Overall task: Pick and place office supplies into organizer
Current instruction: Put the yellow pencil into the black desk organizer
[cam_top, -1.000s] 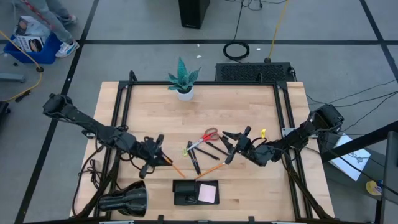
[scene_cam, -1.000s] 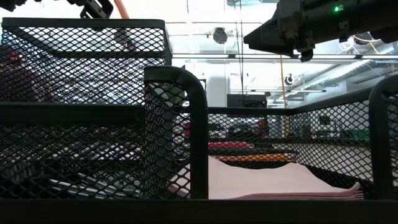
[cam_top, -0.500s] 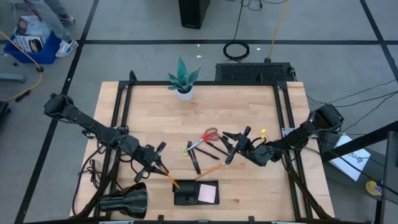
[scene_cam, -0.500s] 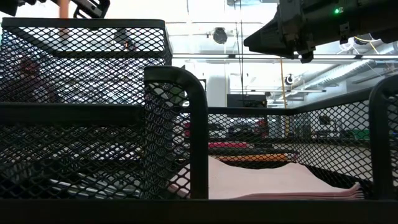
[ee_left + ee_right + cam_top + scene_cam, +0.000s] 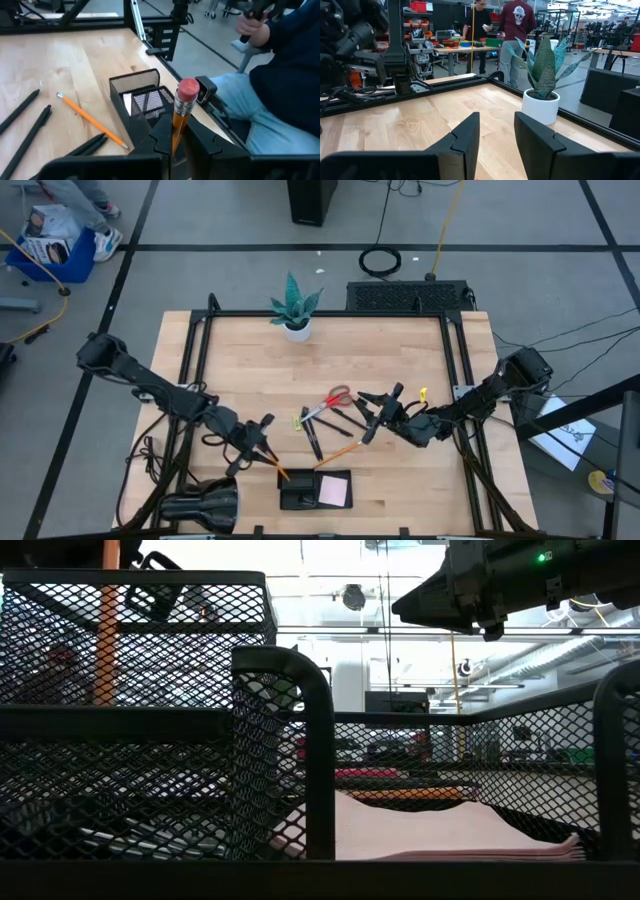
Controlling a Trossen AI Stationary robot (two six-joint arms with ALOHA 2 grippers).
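My left gripper [image 5: 263, 437] is shut on an orange pencil [image 5: 176, 122] with a pink eraser, just left of the black mesh organizer [image 5: 315, 490] at the table's near edge. A pale pink note pad [image 5: 336, 491] lies in the organizer. Red-handled scissors [image 5: 338, 397], black pens [image 5: 315, 438], a second orange pencil [image 5: 340, 452] and a small yellow piece [image 5: 299, 421] lie flat on the wood. My right gripper [image 5: 374, 416] hovers open right of them, nothing between its fingers [image 5: 467, 137]. My left gripper pinches the pencil's shaft [image 5: 175, 134] between its two fingers, some way below the eraser end [image 5: 188, 90]. The fingers come slanting from the table's left and lie across the pencil. The pencil stands nearly upright [image 5: 108, 635], its lower end hidden behind the organizer's mesh.
A potted teal plant [image 5: 295, 310] stands at the far edge. A black rounded lamp-like cylinder [image 5: 198, 505] lies at the near left corner. A black frame rail [image 5: 190, 380] runs along the table's sides. A seated person [image 5: 280, 80] is beyond the near edge.
My left gripper has moved down and toward the near edge and the organizer, rolling a little. It has carried the pencil, which has gone from tilted to nearly upright beside the organizer's tall left compartment.
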